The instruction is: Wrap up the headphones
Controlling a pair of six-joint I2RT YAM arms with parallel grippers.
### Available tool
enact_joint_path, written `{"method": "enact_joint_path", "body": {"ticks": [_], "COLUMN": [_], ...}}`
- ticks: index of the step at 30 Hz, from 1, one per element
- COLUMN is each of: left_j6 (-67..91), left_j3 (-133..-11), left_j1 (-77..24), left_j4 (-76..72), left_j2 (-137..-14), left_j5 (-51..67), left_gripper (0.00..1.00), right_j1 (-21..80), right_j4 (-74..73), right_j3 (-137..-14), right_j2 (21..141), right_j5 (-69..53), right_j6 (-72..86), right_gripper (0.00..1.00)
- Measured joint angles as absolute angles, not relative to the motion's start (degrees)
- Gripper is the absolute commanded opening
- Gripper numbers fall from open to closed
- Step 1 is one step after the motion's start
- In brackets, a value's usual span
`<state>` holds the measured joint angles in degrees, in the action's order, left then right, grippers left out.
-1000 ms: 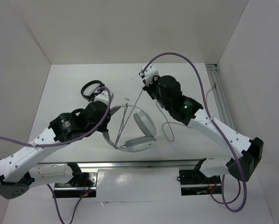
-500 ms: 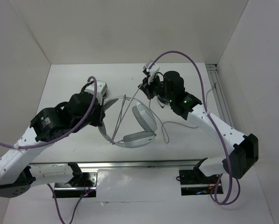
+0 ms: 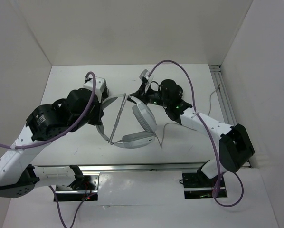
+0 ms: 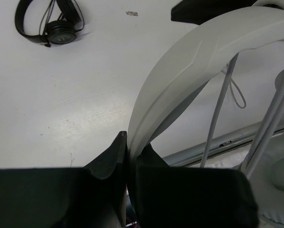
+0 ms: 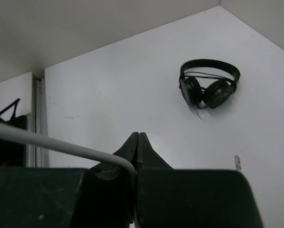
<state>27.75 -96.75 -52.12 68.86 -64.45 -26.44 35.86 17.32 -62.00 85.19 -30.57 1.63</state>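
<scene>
The white headphones are held up over the table's middle, with their earcups to the right. My left gripper is shut on the wide band, and its jaws pinch the band's middle. My right gripper is just above the band's far end. It is shut on the thin grey cable, which bends into the closed jaws. From there the cable runs taut across the band's opening. A slack loop lies to the right of the earcups.
A small pair of black headphones lies on the table at the back left; it also shows in the left wrist view. A metal rail runs along the front edge and another along the right side. White walls enclose the table.
My left gripper has carried the headphones up. My right gripper has moved left with the cable, down to the band's far end.
</scene>
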Motion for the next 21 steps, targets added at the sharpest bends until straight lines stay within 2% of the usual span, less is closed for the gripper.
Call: {"method": "enact_joint_path", "body": {"ticks": [6, 8, 11, 15, 18, 21], "left_j6": [31.00, 33.15, 35.88, 37.89, 37.71, 37.58], "left_j3": [-103.77, -107.15, -111.33, -117.91, -125.03, -128.20], "left_j1": [-52.93, -53.23, -53.06, -49.58, -41.69, -30.65], "left_j4": [70.41, 69.08, 66.85, 66.04, 66.59, 65.95], "left_j2": [-64.90, -65.23, -66.81, -71.85, -78.67, -84.75], "left_j5": [-32.82, -35.29, -38.50, -40.34, -38.44, -34.24], "left_gripper": [0.00, 0.00, 0.00, 0.00, 0.00, 0.00], "right_j1": [35.79, 36.42, 38.72, 44.56, 48.29, 51.07], "right_j4": [32.40, 41.43, 53.04, 60.99, 65.63, 66.39], "right_j3": [-56.34, -54.22, -51.96, -50.26, -46.11, -40.75], "right_j2": [88.55, 94.63, 104.38, 113.95, 114.15, 110.61], "right_j5": [-37.80, -42.06, -45.21, -46.54, -46.24, -43.81], "right_j6": [11.18, 17.98, 27.16, 34.15, 35.57, 34.24], "right_gripper": [0.15, 0.19, 0.19, 0.15, 0.01, 0.00]}}
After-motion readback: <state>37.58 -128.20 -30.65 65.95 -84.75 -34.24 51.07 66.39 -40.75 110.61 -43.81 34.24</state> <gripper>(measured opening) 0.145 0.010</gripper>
